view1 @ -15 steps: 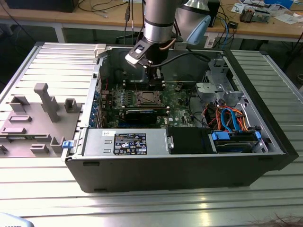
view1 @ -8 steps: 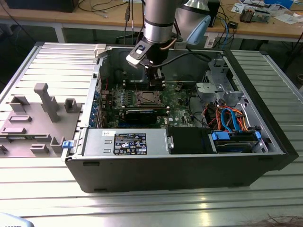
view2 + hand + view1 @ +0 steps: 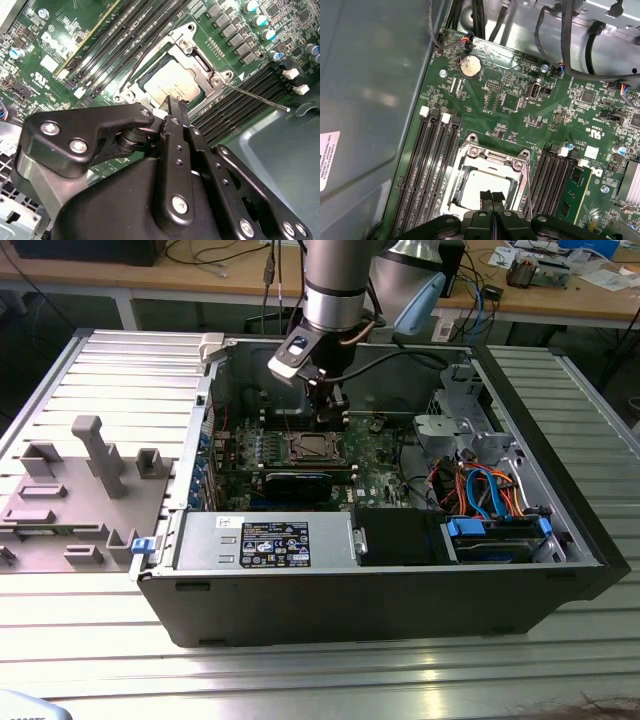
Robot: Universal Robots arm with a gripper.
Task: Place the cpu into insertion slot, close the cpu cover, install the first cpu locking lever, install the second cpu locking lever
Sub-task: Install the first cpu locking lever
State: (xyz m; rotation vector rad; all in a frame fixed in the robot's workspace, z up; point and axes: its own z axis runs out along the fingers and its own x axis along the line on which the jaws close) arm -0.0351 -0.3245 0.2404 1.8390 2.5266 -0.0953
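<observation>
Sitting in insertion slot point(image 3: 495, 152), cpu point(image 3: 477, 182), closed tool point(image 3: 491, 197) above

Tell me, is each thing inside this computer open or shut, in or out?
computer case, open, its side off.
cpu, lying flat inside the cover's window.
cpu cover, folded down around the cpu.
locking lever, sticking out loose, not hooked down.
gripper, shut, holding nothing, tips above the cpu cover's edge.
</observation>
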